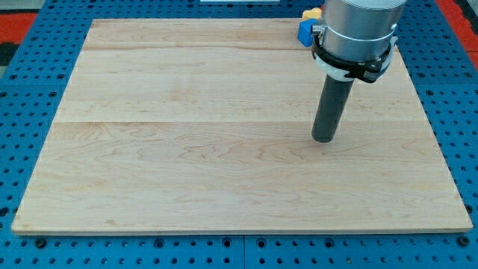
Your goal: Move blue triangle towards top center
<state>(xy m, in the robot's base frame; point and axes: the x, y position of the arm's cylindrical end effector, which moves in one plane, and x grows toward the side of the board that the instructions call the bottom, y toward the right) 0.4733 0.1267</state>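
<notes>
A blue block (305, 31) shows at the view's top right, partly hidden behind the arm's grey body, so I cannot make out its shape. A yellow block (311, 13) peeks out just above it, also mostly hidden. My tip (323, 139) rests on the wooden board (187, 149), right of centre, well below the blue block and apart from it.
The arm's grey cylinder with its black collar (351, 63) covers the board's top right corner. A blue perforated table (30, 90) surrounds the board on all sides.
</notes>
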